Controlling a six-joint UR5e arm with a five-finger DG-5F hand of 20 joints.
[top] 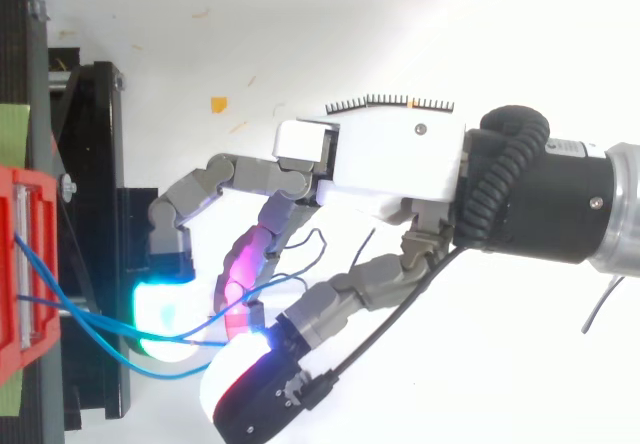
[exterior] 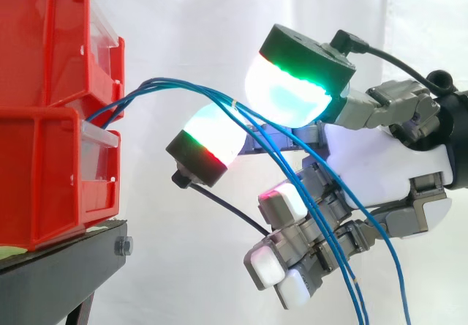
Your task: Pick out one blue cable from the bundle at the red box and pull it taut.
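Obs., from beside the rig. Two red bins, upper point(exterior: 51, 39) on lower point(exterior: 44, 178), sit at the hand-side edge of the black stand point(exterior: 66, 274), with the white curtain point(exterior: 183, 17) behind.

Blue cables point(exterior: 175, 86): several strands come out between the two bins at their open fronts. They rise in a shallow arc out past the stand's edge, run close together through the hand point(exterior: 380, 171), then fall away in long curves toward the floor. From above, the same strands leave the bin front apart from each other and converge as they meet the hand point(top: 390, 159).

Hand: it reaches in level from the side away from the bins and stands just off the stand's edge, clear of the bins, with the bundle threaded through it. I cannot tell whether it is clamped on a strand or only sitting around the bundle, because the strands cross it too closely to separate by eye.

Progress (my judgement):
- Approach done. The hand is at the bundle, near where it leaves the bins.
- Single strand picked out: not confirmed. At least two strands run side by side through the hand.
- Taut: not yet. Every strand visible between bins and hand bows, and none runs straight.

Left to do: secure one strand alone, let the others drop free, then draw away from the bins until that strand straightens.
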